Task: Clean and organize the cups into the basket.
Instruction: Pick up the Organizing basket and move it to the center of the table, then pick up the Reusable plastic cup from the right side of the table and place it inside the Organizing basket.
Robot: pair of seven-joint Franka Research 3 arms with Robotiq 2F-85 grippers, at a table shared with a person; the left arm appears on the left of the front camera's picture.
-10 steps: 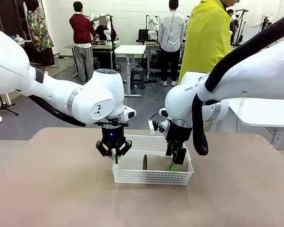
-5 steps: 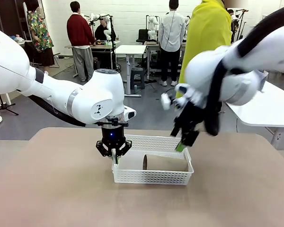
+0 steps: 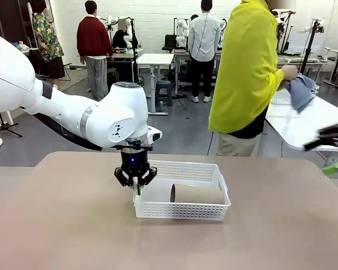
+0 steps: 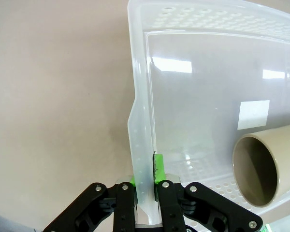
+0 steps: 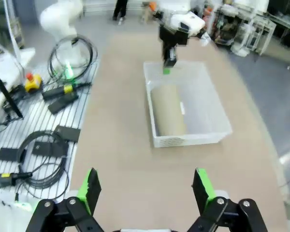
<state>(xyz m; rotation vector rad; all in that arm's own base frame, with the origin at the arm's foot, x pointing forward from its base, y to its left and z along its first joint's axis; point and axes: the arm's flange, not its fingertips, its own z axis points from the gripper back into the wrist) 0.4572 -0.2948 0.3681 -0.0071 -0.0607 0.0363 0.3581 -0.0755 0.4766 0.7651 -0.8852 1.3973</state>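
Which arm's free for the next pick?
Right: the right gripper is open, empty and clear of the basket. The left gripper is clamped on its end wall, probably steadying it.

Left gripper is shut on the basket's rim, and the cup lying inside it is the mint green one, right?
Not quite. The left gripper is shut on the basket rim, but the cup lying inside is taupe-brown, not mint green; the left wrist view shows it.

The basket point(image 3: 180, 211) is shown in white with finely perforated walls, the cup point(image 3: 198, 194) in taupe-brown, the table point(image 3: 73, 236) in pale beige. The left gripper point(image 3: 136, 190) and right gripper point(image 5: 146, 176) are coloured black with green pads. A yellow top point(image 3: 245, 67) is worn by the person point(image 3: 232, 145).
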